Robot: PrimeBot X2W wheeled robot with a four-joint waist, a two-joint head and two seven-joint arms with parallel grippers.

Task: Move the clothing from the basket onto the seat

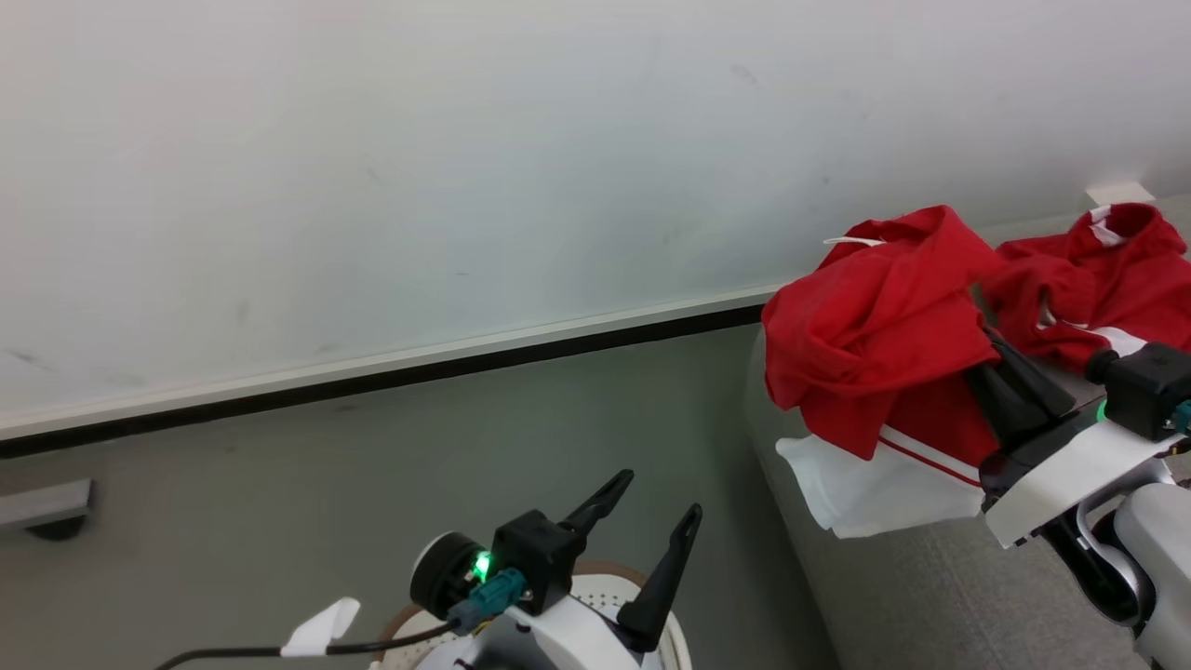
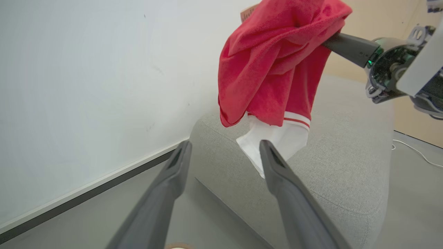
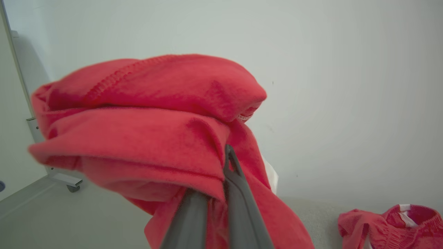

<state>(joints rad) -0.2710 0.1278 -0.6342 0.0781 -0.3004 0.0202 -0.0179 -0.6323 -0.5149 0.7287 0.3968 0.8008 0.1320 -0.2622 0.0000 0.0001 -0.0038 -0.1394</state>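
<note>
My right gripper (image 1: 982,312) is shut on a red garment with white bands (image 1: 875,344), held up over the left end of the grey seat (image 1: 930,577). In the left wrist view this garment (image 2: 273,62) hangs from the right gripper (image 2: 332,39), its white hem just above the seat (image 2: 339,166). The right wrist view has the fabric (image 3: 138,131) draped over my shut fingers (image 3: 238,180). A second red garment (image 1: 1107,270) lies crumpled on the seat, also visible in the right wrist view (image 3: 391,224). My left gripper (image 1: 651,507) stands open and holds nothing, above the cream basket (image 1: 675,642).
A pale wall with a dark baseboard (image 1: 465,358) runs behind the grey floor. A wheeled stand's foot (image 1: 46,507) sits at the far left. A white cable (image 2: 415,152) lies on the floor beyond the seat. A black cable with a white tag (image 1: 321,625) trails from my left arm.
</note>
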